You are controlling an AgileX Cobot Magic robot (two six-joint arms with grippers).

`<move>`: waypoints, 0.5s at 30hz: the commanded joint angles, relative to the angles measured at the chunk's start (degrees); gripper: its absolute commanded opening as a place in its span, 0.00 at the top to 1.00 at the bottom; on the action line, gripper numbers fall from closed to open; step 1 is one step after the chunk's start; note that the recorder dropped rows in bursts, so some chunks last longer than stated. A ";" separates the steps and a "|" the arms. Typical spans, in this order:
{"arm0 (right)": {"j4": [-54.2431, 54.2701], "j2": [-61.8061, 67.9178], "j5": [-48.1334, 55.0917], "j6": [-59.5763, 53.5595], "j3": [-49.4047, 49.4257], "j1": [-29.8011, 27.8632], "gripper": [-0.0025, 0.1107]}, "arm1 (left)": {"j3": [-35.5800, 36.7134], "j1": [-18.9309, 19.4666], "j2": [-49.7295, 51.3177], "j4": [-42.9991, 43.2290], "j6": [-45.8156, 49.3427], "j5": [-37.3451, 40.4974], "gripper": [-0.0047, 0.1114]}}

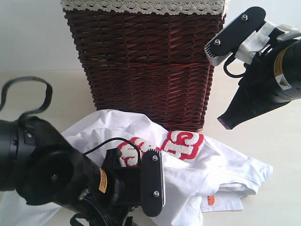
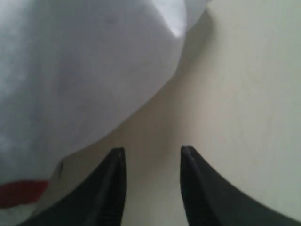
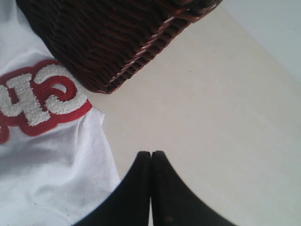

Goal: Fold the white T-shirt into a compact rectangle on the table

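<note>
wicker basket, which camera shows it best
The exterior view: the wicker basket shows nearly whole, lace-edged liner at its rim, the white T-shirt lying at its foot. The right wrist view catches only a bottom corner of it. The left wrist view shows none of it, only shirt cloth and table.

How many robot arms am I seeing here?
2. The left arm is low in front, over the white T-shirt; the right arm hangs raised beside the wicker basket.
</note>
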 commanded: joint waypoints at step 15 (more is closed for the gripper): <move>-0.11 -0.40 -0.39 -0.06 -0.39 -0.14 0.98 | 2.80 -0.07 12.31 -1.95 0.05 -60.16 0.57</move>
